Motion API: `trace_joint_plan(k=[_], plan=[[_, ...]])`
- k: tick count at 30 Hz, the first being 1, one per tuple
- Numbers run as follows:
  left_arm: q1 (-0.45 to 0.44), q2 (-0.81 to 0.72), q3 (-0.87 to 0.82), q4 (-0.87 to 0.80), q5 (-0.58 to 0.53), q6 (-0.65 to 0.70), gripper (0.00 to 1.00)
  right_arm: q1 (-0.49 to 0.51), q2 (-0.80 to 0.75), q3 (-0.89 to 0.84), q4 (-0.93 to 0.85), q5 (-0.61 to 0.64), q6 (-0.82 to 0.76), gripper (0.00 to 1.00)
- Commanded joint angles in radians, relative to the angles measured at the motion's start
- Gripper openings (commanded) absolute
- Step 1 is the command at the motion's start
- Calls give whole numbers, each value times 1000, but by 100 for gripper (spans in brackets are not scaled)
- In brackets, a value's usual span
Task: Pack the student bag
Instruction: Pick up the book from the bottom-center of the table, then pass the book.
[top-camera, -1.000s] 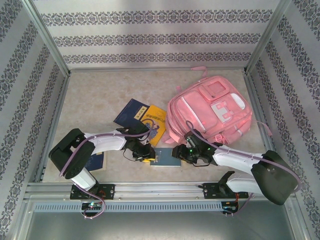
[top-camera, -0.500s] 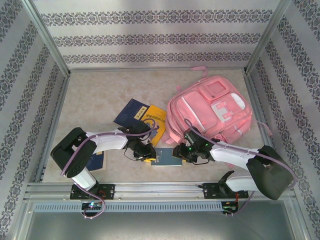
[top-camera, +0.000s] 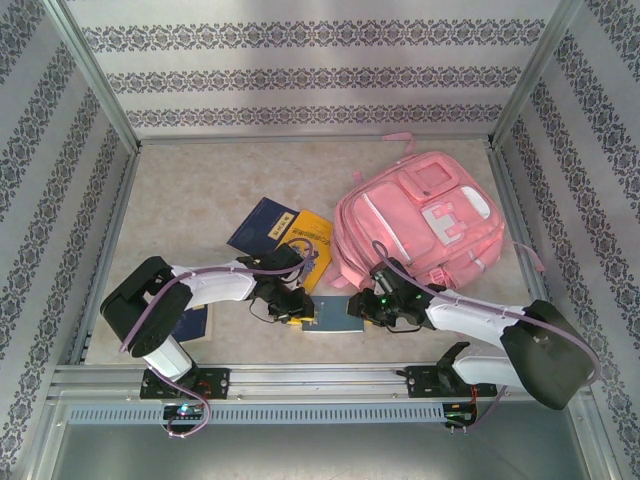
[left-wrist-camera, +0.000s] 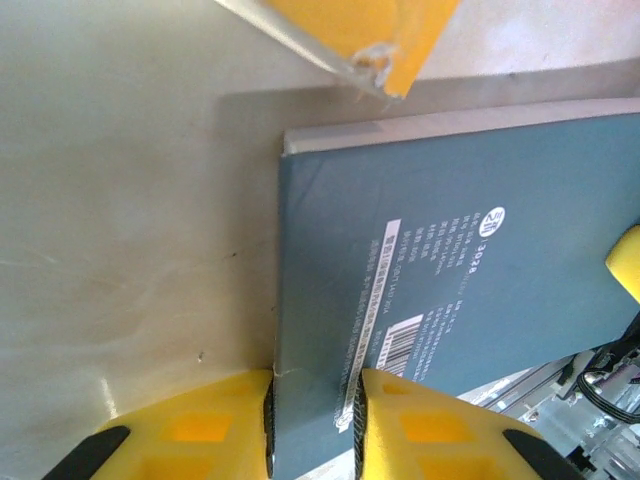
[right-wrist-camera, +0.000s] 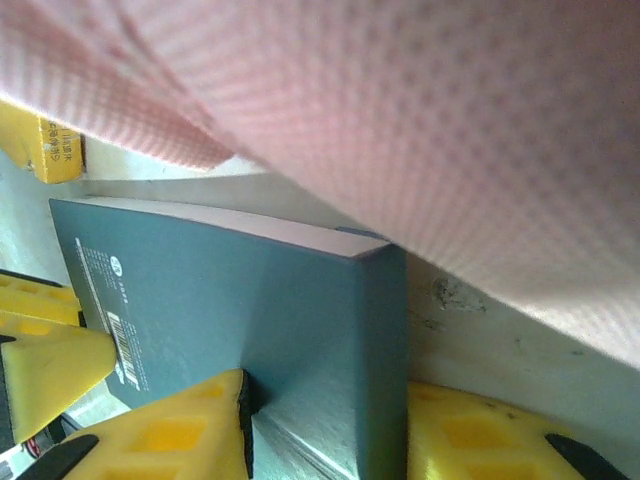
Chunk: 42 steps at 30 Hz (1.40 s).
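Note:
The pink student bag lies flat at the right of the table; its fabric hangs over the right wrist view. A blue-grey book lies in front of it, with a gripper at each end. My left gripper is part open around the book's left edge, with its yellow pads on either side. My right gripper is shut on the book's right corner by the spine, close under the bag's lower edge.
A yellow book and a dark blue book lie overlapped left of the bag. Another blue book sits under the left arm. Metal frame rails and patterned walls close in the table on all sides.
The right arm shifted slightly left and back again. The book and the left gripper have barely moved.

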Motion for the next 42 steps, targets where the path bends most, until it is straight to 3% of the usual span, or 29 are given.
trace_joint_plan(k=[1,5,6,8,10,18,24,28,38,42], plan=[[-69,64,11,190,47,-7,25,53,-4,0,291,-134,-23,0],[-78,61,29,201,51,-25,31,46,-91,-17,270,-141,-2,0],[-80,47,35,193,42,-27,37,43,-109,-12,252,-139,-1,0],[-80,-6,45,150,4,-21,58,37,-146,13,183,-128,-4,0],[-78,-85,43,91,-57,-8,71,23,-179,49,108,-125,-24,0],[-49,-548,55,-159,-280,46,100,-34,-326,137,26,-122,-10,0],[-39,-846,73,-210,-463,-4,100,-51,-381,296,-8,7,33,0],[-39,-932,39,-64,-482,-87,100,-53,-379,363,71,111,84,0],[-39,-793,-60,432,-370,-318,100,-47,-352,439,205,161,161,0],[-40,-709,-88,603,-395,-416,100,-41,-386,421,237,194,189,0]])
